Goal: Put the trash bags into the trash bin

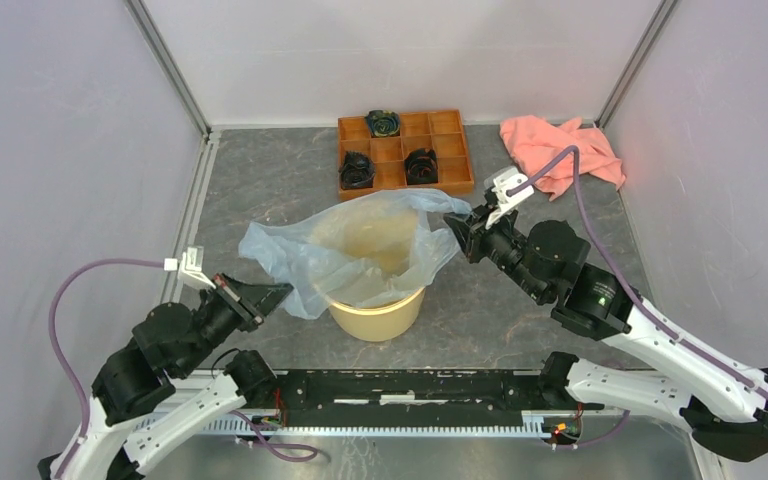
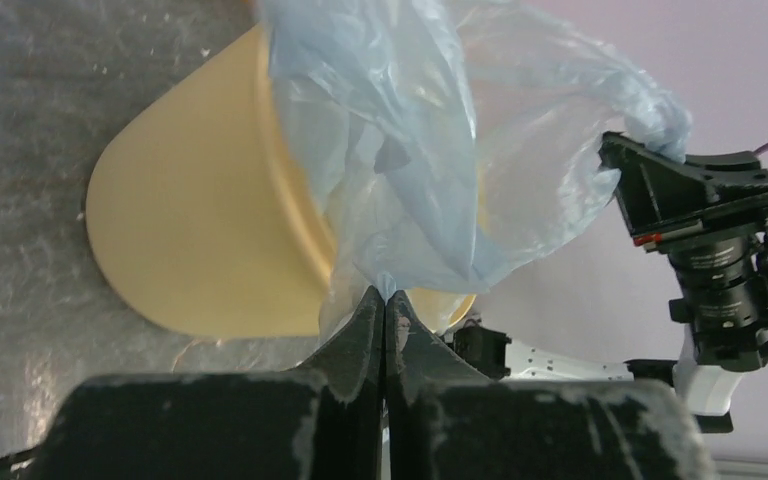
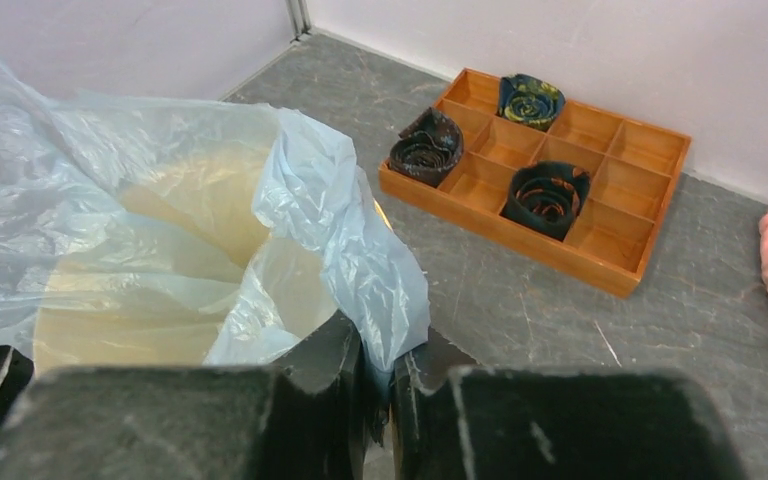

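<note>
Left end effector [image 2: 387,298] clamps trash bag [image 2: 440,170] film at the trash bin [image 2: 200,230] rim. Right end effector [image 3: 380,380]: jaws slightly apart, film between, grip uncertain. Bag sags into the upright bin. Suggest drawing the hem down evenly without tipping the bin.

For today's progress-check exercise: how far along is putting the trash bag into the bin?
Done so far: the trash bag sits opened inside the bin, its edges spilling over the rim. In hand: the left tool pinches the left edge; the right tool, jaws slightly apart, is at the right edge. Left, probably: settling loose edges.
</note>
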{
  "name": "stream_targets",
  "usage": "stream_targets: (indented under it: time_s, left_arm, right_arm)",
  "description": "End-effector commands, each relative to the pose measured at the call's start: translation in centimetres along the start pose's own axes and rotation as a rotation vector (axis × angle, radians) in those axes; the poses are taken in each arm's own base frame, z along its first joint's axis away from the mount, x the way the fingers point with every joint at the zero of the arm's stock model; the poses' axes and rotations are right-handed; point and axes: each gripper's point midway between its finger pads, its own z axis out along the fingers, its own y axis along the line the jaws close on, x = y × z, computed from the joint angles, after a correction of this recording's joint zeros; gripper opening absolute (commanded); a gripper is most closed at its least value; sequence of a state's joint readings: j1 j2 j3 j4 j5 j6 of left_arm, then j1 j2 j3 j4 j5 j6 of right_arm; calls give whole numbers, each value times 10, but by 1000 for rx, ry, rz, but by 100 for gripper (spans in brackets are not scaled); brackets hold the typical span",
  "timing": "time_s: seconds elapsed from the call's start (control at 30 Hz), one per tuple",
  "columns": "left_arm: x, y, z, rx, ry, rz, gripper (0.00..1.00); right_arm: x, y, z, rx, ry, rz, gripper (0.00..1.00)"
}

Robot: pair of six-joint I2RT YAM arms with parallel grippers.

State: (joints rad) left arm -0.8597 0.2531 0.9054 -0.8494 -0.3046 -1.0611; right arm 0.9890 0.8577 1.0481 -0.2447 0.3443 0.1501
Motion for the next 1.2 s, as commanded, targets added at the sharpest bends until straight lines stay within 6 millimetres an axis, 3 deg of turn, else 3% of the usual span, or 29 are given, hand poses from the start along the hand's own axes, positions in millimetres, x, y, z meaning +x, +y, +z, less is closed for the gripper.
stream_targets:
  time_s: [0.0,0.07,0.13,0.3,0.4,0.5,0.7,0.9,0.97,1.17]
  left_arm:
    - [29,17,-4,-2,97,-101,2]
    - [44,26,0,-12,146,-112,2]
    - [55,37,1,-47,181,-117,2]
    - [38,41,-10,-78,120,-95,2]
    - [29,34,-16,-58,95,-93,2]
    - [25,31,-18,-54,87,-83,2]
    - [19,27,-19,-68,81,-57,2]
    - [15,23,-19,-77,81,-42,2]
    - [18,23,-17,-81,92,-41,2]
    - [25,25,-15,-81,116,-69,2]
  right_arm:
    - [12,-3,-7,2,37,-8,15]
    - [20,0,-8,-12,64,-3,17]
    - [29,5,-8,-41,97,2,35]
    - [40,31,-12,-170,178,42,83]
    - [36,56,-19,-305,200,89,97]
    - [22,76,-34,-434,155,119,98]
    - [-8,88,-59,-555,43,139,98]
    - [-44,75,-82,-527,-35,135,98]
    - [-39,78,-85,-548,-28,148,98]
    - [8,100,-74,-637,37,228,98]
